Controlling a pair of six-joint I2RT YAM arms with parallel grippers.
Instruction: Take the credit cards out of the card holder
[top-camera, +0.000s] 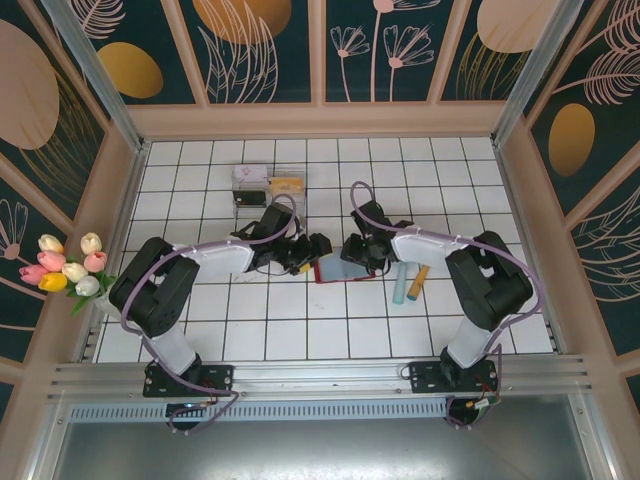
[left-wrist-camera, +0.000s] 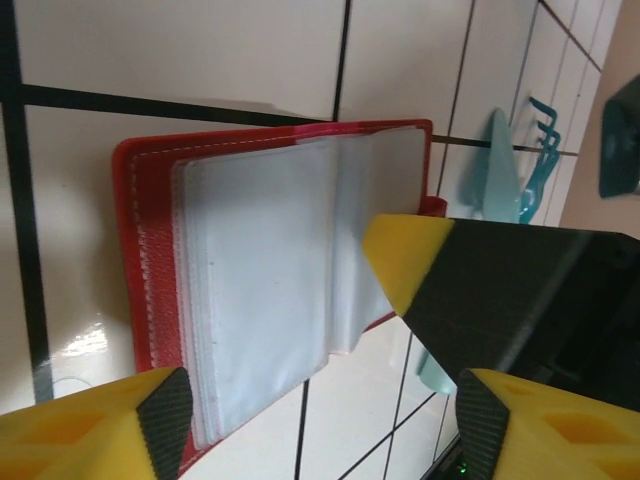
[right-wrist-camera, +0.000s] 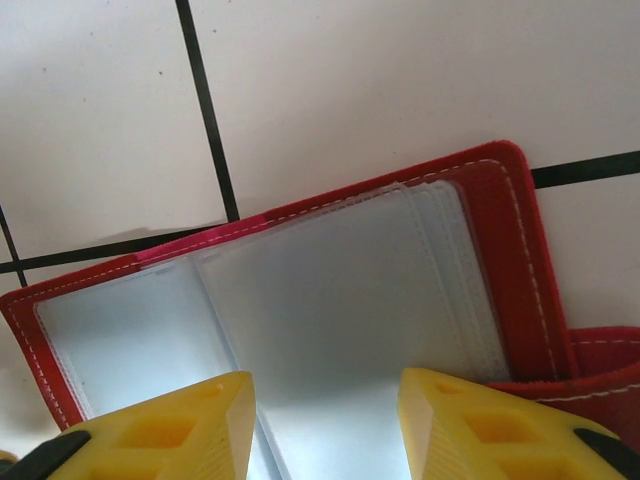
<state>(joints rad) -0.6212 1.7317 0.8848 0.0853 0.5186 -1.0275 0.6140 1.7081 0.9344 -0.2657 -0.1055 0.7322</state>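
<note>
Now the holder lies open just ahead of the left gripper, whose jaws stand wide, and under the half-open right gripper. Its clear sleeves look soft and slippery; I think the stiffer red cover edge is safer to hold.

Red card holder with white stitching and pale sleeves, white black-gridded table.

Wallet half-covered, its pockets unreadable

From above, the left gripper and right gripper are covering much of the wallet. Closer in, a right finger is blocking its far side and a teal stick-like object, and milky sleeves are blurring any contents.
</note>
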